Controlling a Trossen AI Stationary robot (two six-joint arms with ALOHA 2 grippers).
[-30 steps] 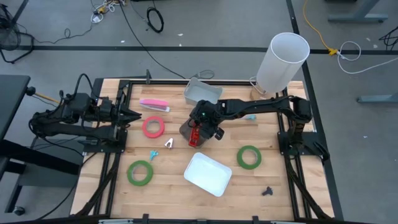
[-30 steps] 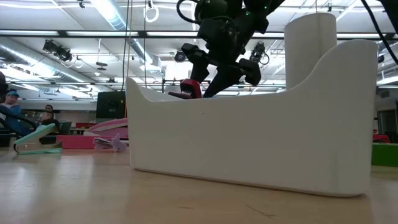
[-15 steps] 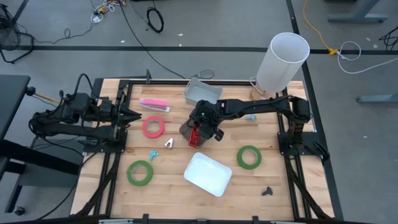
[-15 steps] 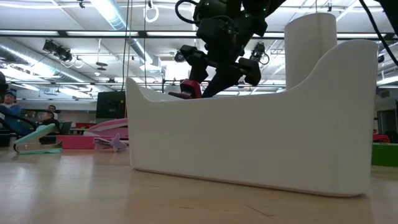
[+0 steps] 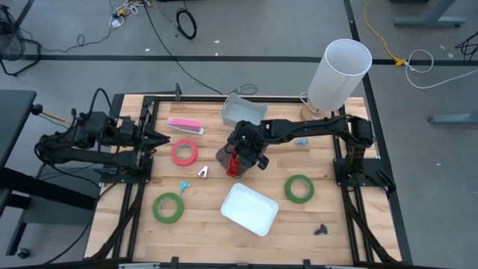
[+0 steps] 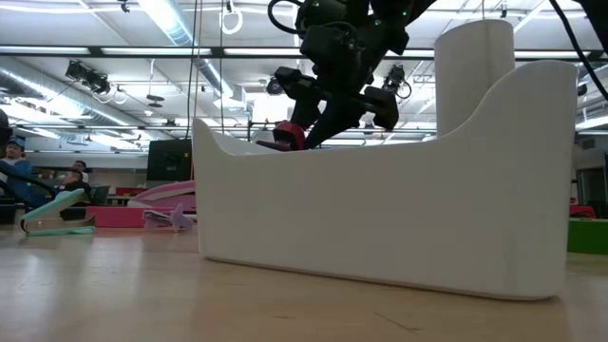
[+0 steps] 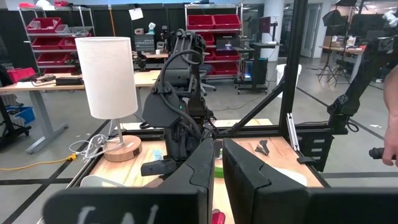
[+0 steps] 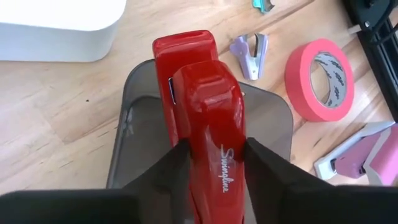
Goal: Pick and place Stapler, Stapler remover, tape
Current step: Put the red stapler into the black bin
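Right arm extended from the table's right side toward the centre, wrist bent downward; right gripper (image 5: 237, 158) with its two dark fingers (image 8: 171, 168) pressed against both sides of a red stapler (image 8: 208, 118), holding it. Left arm folded low at the table's left edge, left gripper (image 5: 158, 137) pointing toward the centre, fingers (image 7: 202, 168) closed together, holding nothing.

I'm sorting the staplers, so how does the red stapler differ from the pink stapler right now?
The red stapler is clamped between the right gripper jaws above a dark bin; the pink stapler lies flat on the table, untouched. The red one sits mid-table near the white tray; the pink one lies toward the back edge, beyond the pink tape. Both are closed.
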